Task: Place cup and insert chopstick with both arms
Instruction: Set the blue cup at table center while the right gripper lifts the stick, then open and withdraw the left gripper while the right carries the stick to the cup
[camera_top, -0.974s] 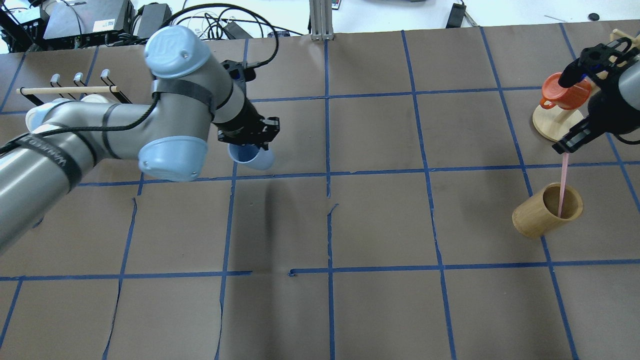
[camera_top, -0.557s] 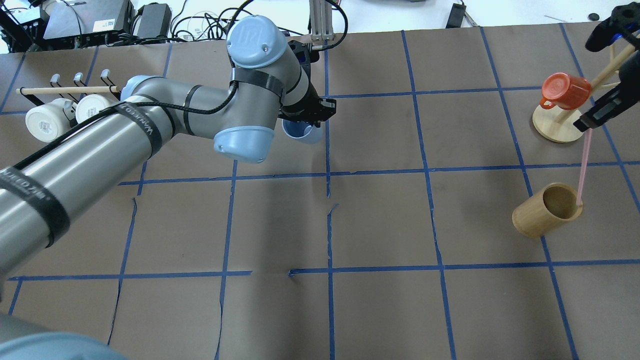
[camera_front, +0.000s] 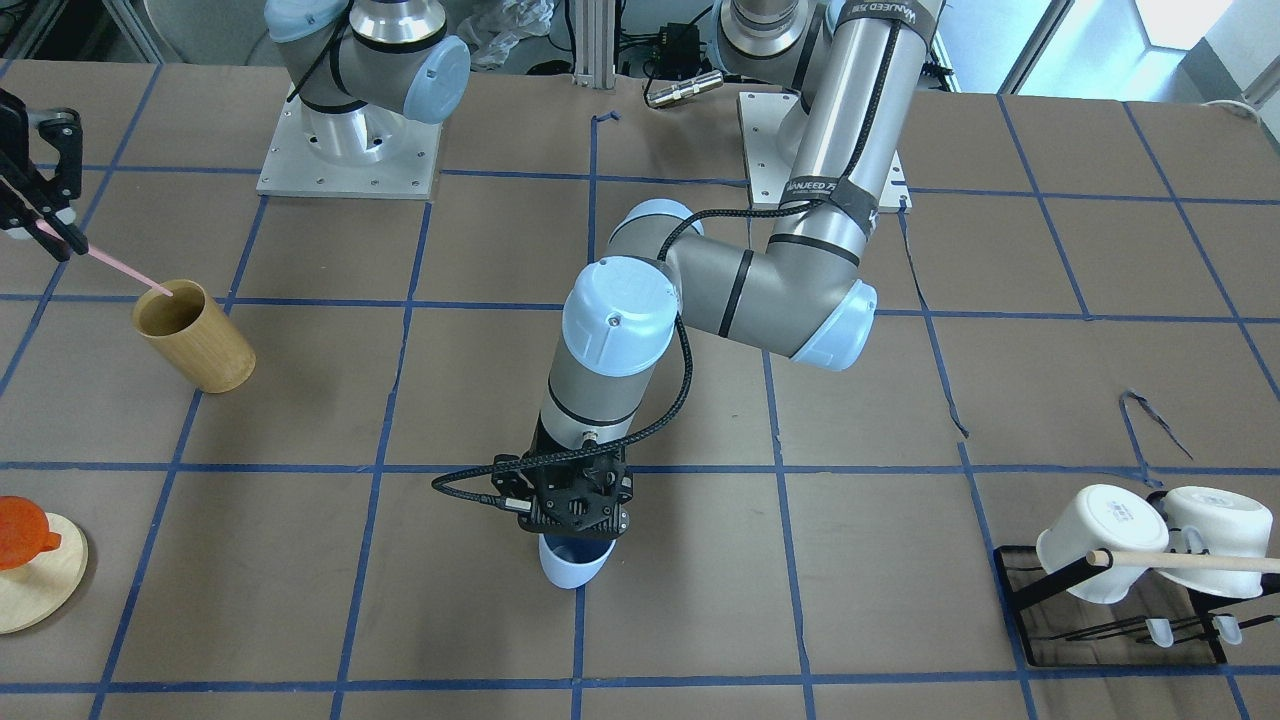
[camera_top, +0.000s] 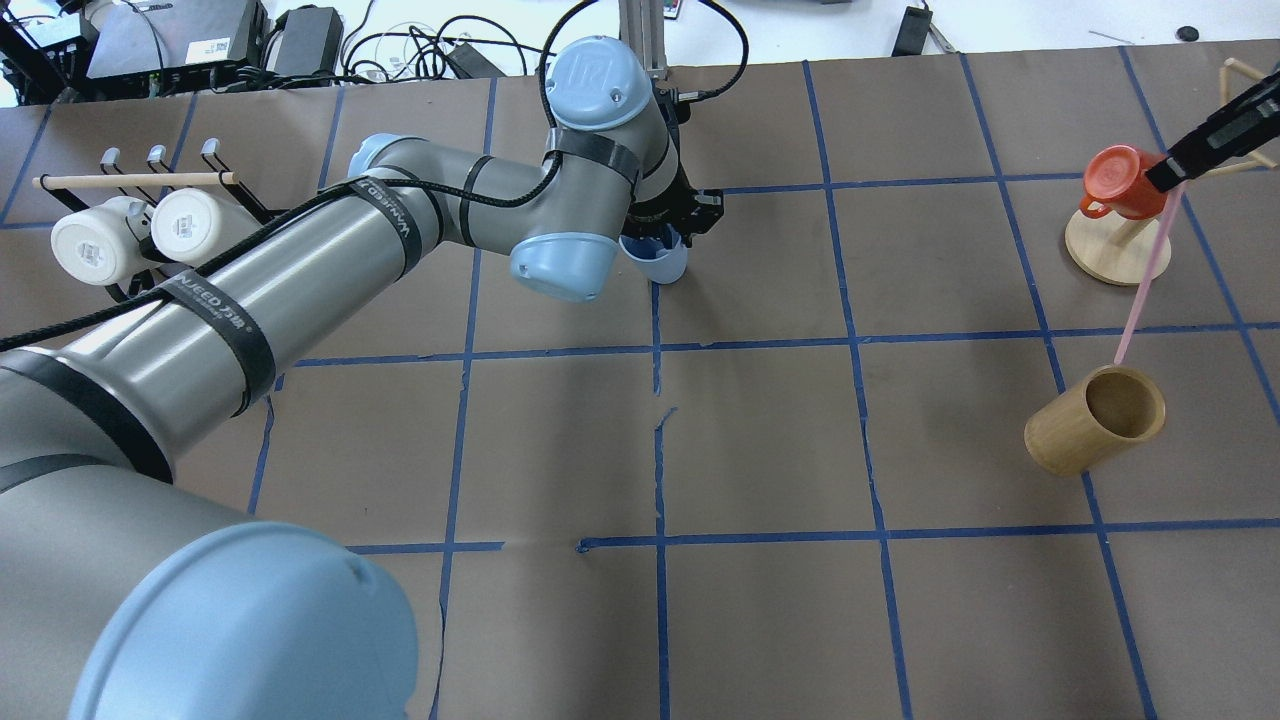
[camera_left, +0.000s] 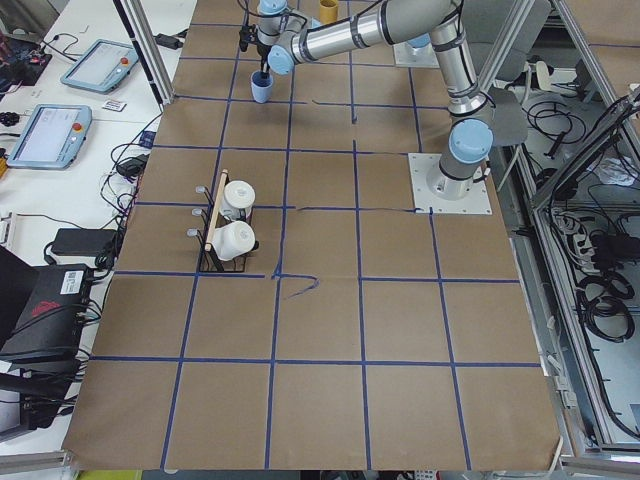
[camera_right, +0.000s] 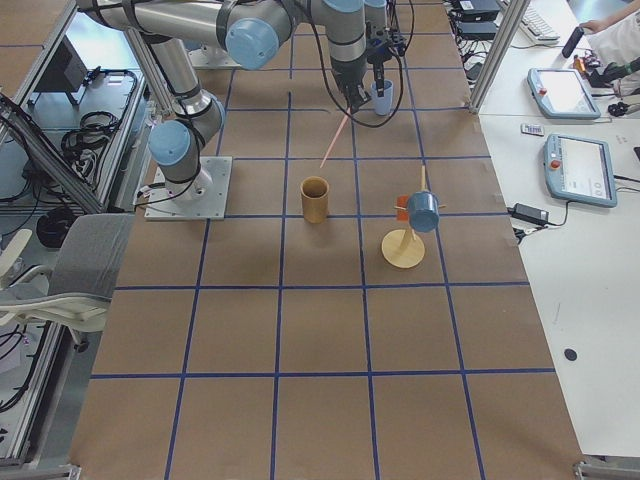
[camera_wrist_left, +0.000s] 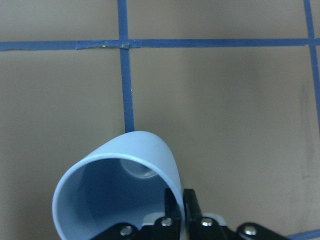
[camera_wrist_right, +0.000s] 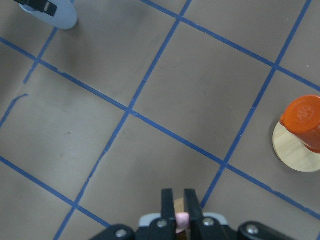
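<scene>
The left arm has moved a little further right over the table, and the left gripper now hangs over the middle of the table's width, out toward the edge farthest from the robot's base. Its fingers are pinched nearly together on the rim wall of the cup, one inside and one outside, as the wrist view shows. The cup rides tilted and low. Whether its base touches the table, I cannot tell. Over by the right end, the big change: the chopstick, whose tip was down inside the wooden cup a second ago, has come up, and its lower tip now sits at or just above that rim. The right gripper has it by the top end, fingers squeezed almost shut on it. So both pieces are in hand at once. My read is that the cup is about to be set down upright, and the chopstick must then travel across the table to it.
</scene>
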